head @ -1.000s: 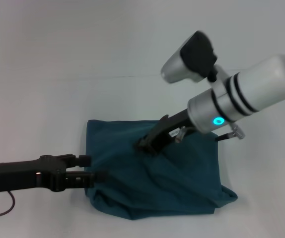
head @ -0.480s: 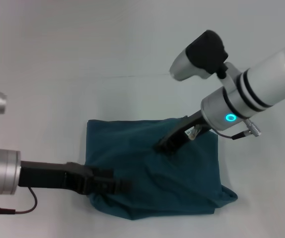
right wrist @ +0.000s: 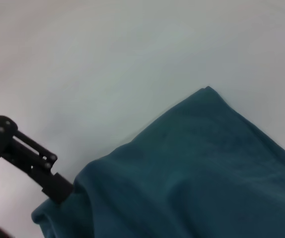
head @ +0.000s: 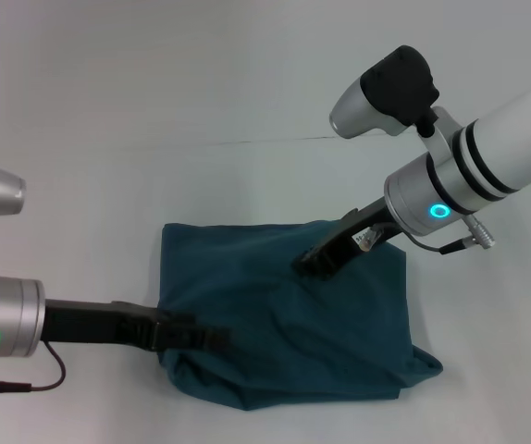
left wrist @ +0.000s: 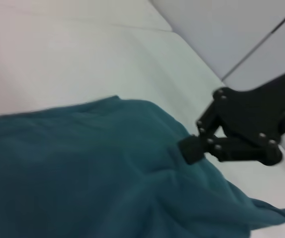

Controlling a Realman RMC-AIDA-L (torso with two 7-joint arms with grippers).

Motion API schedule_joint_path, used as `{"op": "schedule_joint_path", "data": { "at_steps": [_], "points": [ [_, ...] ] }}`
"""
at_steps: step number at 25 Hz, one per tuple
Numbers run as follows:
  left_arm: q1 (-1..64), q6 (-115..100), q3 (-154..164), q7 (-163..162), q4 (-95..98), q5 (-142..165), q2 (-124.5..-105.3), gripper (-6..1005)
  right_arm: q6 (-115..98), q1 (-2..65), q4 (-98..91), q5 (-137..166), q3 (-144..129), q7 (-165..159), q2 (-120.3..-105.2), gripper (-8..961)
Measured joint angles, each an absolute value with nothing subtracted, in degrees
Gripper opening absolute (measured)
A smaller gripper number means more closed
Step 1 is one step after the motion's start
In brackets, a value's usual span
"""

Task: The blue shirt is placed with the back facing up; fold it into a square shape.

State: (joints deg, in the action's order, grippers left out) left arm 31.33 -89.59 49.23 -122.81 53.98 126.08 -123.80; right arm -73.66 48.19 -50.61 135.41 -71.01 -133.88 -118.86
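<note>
The blue shirt (head: 284, 314) is bunched on the counter (head: 108, 139). Left gripper (head: 212, 338) at its left edge, right gripper (head: 310, 265) near its top; the left is open, the right shut.

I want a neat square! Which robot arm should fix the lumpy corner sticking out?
Probably the right: its end effector hovers above the blue shirt nearer the bulging corner; the left end effector is at the opposite edge.

Open table (head: 154, 111) around shirt (head: 265, 314); pincers apparently above it.
</note>
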Motion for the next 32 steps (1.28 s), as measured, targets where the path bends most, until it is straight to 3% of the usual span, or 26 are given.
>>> {"op": "schedule_joint_path", "data": {
  "at_steps": [4,11,22,24,32],
  "points": [
    [30.7,-87.2,50.4,-122.4,54.2,125.9,-124.21,849,-73.7,48.1,-50.5,135.4,-71.0,-133.9,-119.00,-2],
    [30.8,-82.1,56.9,-123.2,53.3,126.1,-124.33,670,-73.8,48.2,-50.0,135.4,-71.0,-133.9,-119.09,-1],
    [30.8,-81.0,60.0,-127.7,53.6,130.4,-124.24,184,-73.4,48.0,-50.0,135.9,-71.0,-134.6,-118.90,-1],
    [30.7,-81.6,59.8,-128.1,53.7,130.7,-124.14,0,-73.2,48.1,-49.9,136.8,-70.9,-135.0,-118.91,-1],
    [30.6,-83.3,59.6,-129.6,53.4,132.2,-124.10,-1,-71.9,48.7,-49.0,139.2,-70.5,-136.1,-119.43,-1]
  ]
}}
